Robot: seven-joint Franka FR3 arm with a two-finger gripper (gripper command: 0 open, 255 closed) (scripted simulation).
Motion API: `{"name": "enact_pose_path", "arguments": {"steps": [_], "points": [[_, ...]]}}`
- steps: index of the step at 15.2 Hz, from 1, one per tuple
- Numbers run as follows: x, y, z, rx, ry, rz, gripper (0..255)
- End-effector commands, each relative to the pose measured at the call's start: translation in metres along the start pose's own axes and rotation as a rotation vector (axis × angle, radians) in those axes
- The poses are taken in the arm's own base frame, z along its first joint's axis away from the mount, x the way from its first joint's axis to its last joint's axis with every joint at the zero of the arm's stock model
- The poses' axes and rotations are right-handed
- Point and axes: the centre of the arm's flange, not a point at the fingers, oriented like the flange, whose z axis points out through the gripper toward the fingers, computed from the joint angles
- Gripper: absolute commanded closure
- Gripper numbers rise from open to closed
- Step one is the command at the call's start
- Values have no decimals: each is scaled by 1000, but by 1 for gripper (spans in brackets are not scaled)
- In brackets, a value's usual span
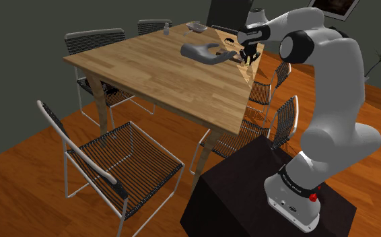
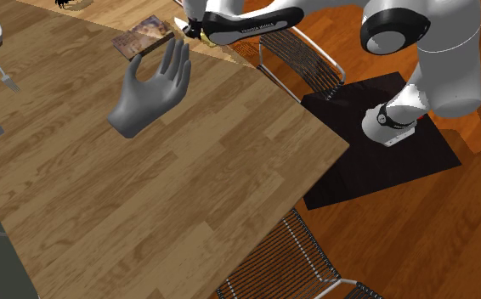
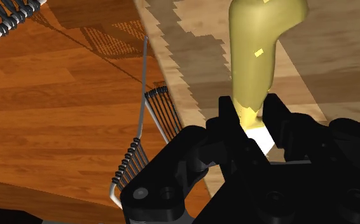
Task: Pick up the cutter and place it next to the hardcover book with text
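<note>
**Gripper holding the cutter at the table's edge**

Wrist view: your gripper (image 3: pixel 252 124) has its two black fingers closed against the cutter (image 3: pixel 258 51). The cutter is a smooth, pale yellow, rounded handle that bends near its far end (a white part shows between the fingers). It points out over the plank-grained wooden table (image 3: pixel 338 70), close to its edge. A wire-backed chair (image 3: pixel 148 121) and the reddish wood floor (image 3: pixel 58 127) lie beside it.

Second exterior view: here you see the hardcover book (image 2: pixel 144 36), flat with a pictured cover, near the gripper. A grey hand-shaped glove (image 2: pixel 151 85) lies just beside the book.

Shoulder view: the white arm (image 1: pixel 337 81) reaches from its dark stand (image 1: pixel 250 195) to the table's edge on that view's right.
</note>
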Motion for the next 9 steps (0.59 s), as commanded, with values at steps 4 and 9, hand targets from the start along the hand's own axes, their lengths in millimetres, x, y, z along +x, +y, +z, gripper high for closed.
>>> {"name": "enact_pose_path", "arguments": {"steps": [4, 9], "points": [[11, 4, -24, 0, 0, 0, 255], [21, 8, -48, 0, 0, 0, 255]]}}
